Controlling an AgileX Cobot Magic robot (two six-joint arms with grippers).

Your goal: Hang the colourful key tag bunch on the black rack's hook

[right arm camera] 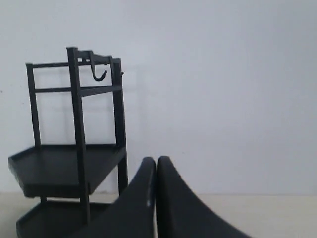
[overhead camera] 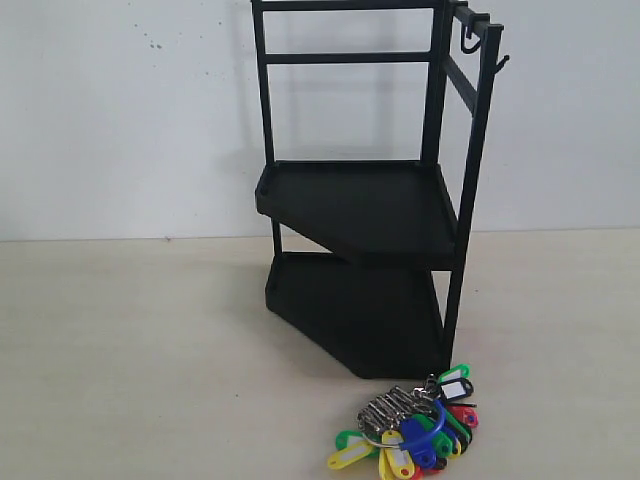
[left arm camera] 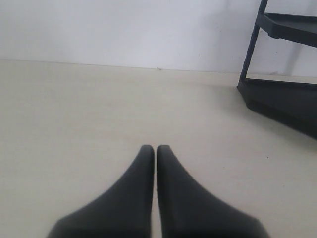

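Observation:
The colourful key tag bunch [overhead camera: 415, 428] lies on the pale table just in front of the black rack [overhead camera: 360, 210], close to the foot of its front corner post. High on that post the tiny hook [overhead camera: 501, 65] juts outward with nothing hanging on it. Neither gripper appears in the exterior view. In the left wrist view my left gripper [left arm camera: 156, 148] is shut and empty over bare table, with the rack's lower trays [left arm camera: 285, 101] off to one side. My right gripper [right arm camera: 156, 159] is shut and empty too, held up facing the rack [right arm camera: 74, 163]. The bunch is out of both wrist views.
A second, similar hook [overhead camera: 467, 41] hangs under the rack's top side rail; the right wrist view shows this hook [right arm camera: 100, 75] as well. A white wall [overhead camera: 120, 110] stands right behind the rack. The table [overhead camera: 140, 360] stretches left of the rack.

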